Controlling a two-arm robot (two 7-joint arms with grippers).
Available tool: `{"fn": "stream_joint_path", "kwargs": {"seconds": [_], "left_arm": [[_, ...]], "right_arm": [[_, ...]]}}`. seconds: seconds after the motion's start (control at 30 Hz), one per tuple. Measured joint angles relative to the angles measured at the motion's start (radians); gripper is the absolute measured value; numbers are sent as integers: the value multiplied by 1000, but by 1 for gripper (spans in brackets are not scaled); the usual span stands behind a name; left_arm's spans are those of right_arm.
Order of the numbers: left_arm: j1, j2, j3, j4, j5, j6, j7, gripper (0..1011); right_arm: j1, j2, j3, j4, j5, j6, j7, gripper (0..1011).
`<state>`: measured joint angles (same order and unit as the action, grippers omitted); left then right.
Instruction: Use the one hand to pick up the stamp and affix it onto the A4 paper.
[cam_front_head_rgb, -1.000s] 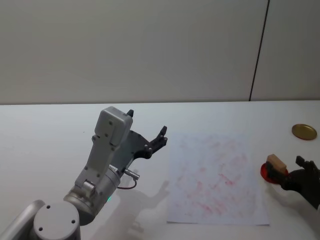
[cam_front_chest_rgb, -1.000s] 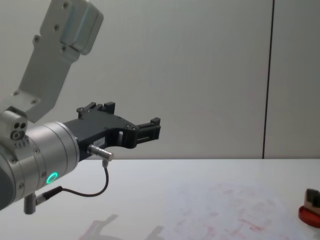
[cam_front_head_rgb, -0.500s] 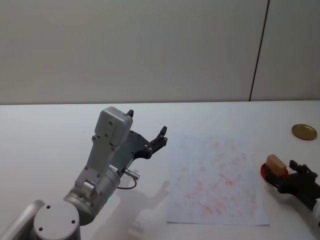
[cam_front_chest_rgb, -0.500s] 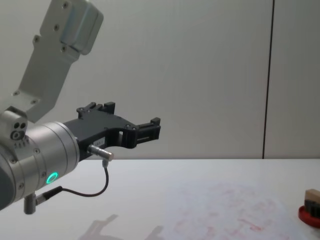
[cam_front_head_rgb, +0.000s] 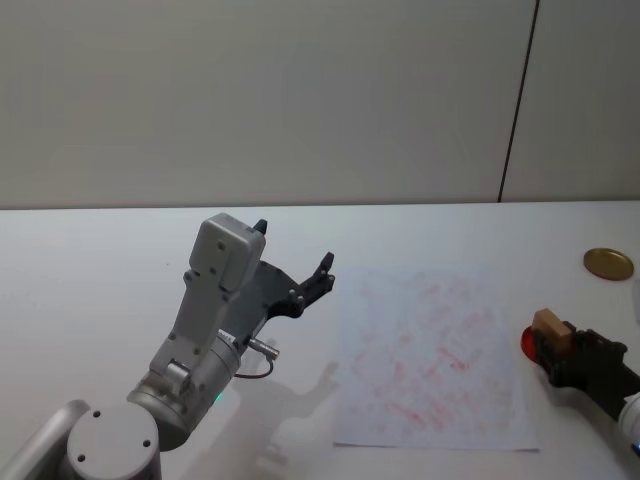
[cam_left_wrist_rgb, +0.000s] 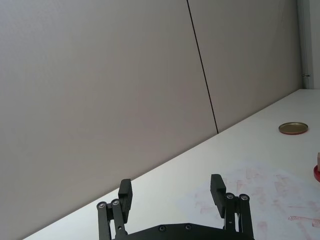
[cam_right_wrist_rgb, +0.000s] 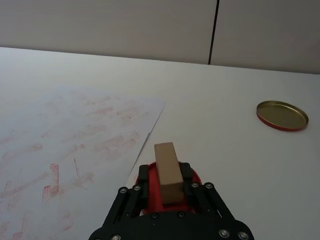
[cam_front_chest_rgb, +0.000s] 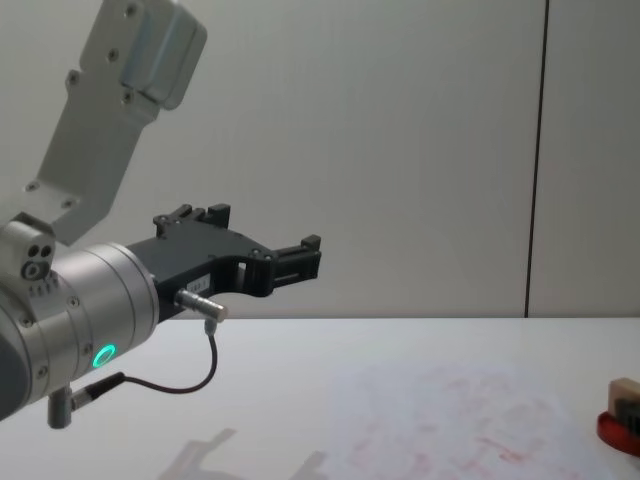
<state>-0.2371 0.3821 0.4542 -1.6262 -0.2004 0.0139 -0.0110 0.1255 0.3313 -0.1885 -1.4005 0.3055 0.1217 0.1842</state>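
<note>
The stamp (cam_front_head_rgb: 548, 323), a small tan wooden block, stands upright on a round red ink pad (cam_front_head_rgb: 528, 342) just right of the A4 paper (cam_front_head_rgb: 430, 360). My right gripper (cam_front_head_rgb: 556, 345) reaches in from the right, low over the table. In the right wrist view its black fingers (cam_right_wrist_rgb: 144, 175) flank both long sides of the stamp (cam_right_wrist_rgb: 167, 170), still closing on it. The smudged paper (cam_right_wrist_rgb: 65, 135) lies flat beside it. My left gripper (cam_front_head_rgb: 295, 245) hangs open in the air left of the paper, holding nothing.
A gold round lid (cam_front_head_rgb: 609, 263) lies on the white table behind the ink pad, far right. The big grey left arm (cam_front_head_rgb: 215, 310) stands over the table's left half. A grey wall closes off the back.
My right gripper's fingers have drawn in around the stamp, the outer finger sliding left until it meets the block. The stamp still stands on the ink pad. The left arm has not moved.
</note>
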Motion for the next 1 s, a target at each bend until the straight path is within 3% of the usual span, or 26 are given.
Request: {"fn": "stream_joint_path", "kwargs": {"seconds": [0.17, 0.27, 0.67, 1.0], "left_arm": [[0, 0, 0, 0, 0, 0, 0, 993], [0, 0, 0, 0, 0, 0, 0, 993], [0, 0, 0, 0, 0, 0, 0, 993], [0, 0, 0, 0, 0, 0, 0, 993]], "right_arm": [[4, -3, -4, 6, -20, -12, 2, 252], [6, -4, -6, 8, -32, -20, 2, 219], [4, -9, -16, -13, -73, -76, 16, 219], [-1, -24, -35, -51, -56, -81, 63, 220]]}}
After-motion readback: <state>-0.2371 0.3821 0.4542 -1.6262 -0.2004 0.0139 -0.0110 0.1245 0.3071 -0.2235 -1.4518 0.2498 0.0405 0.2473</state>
